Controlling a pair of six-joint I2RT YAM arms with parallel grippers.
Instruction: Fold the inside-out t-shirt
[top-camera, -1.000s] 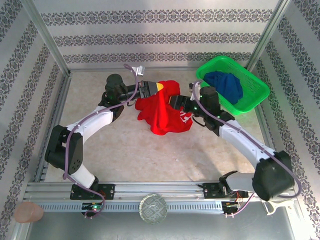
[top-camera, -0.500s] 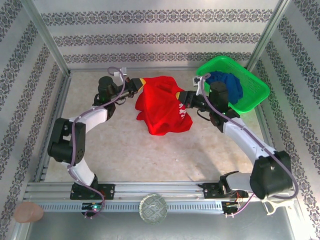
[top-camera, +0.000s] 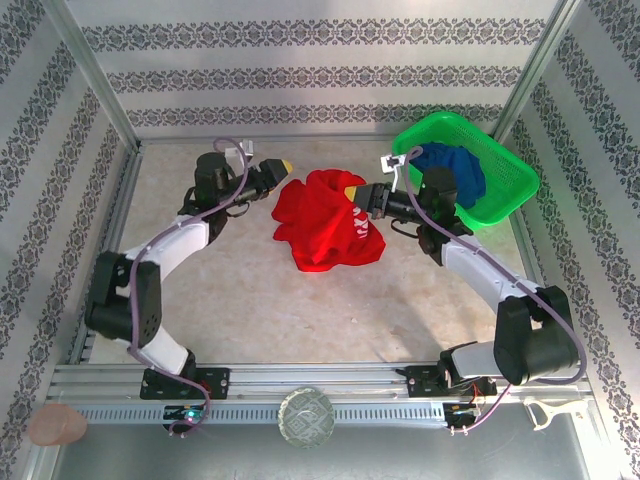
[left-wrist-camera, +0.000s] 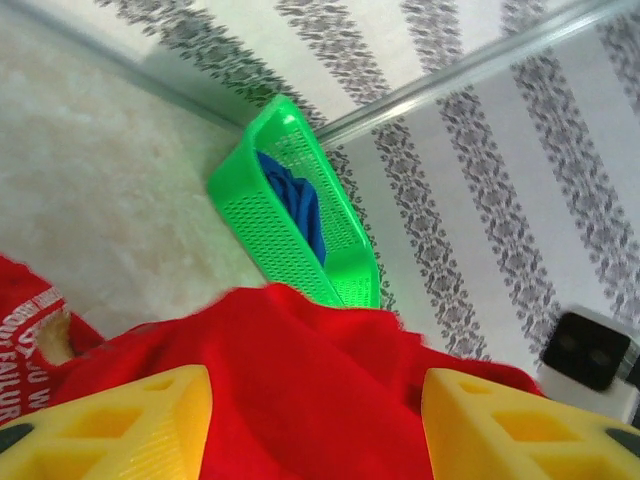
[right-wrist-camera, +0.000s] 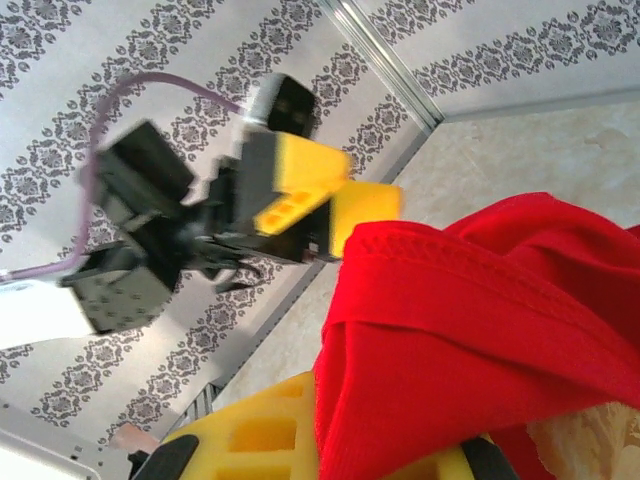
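While t-shirt (top-camera: 320, 218) is pinched by right gripper (top-camera: 358, 192) alone, left gripper (top-camera: 281, 167) parted, empty, cloth may be bunched if dragged.

I read the inside-out t-shirt (top-camera: 325, 222) as matt red cloth with a stitched hem. The basket (top-camera: 512, 185) is glossy green perforated plastic, and the garment (top-camera: 455, 170) inside it is dark blue cloth. The fingers (left-wrist-camera: 120, 420) of the left gripper (left-wrist-camera: 315, 412) look like matt yellow plastic. The table (top-camera: 300, 310) is mottled beige and matt, and the rails (top-camera: 320, 380) at its near edge are brushed metal.

Colours: bright red cloth t-shirt (top-camera: 320, 225), white print (top-camera: 362, 232); green perforated plastic basket (top-camera: 510, 200); dark blue garment (top-camera: 455, 172); white walls (top-camera: 320, 70), grey ornamental bands.
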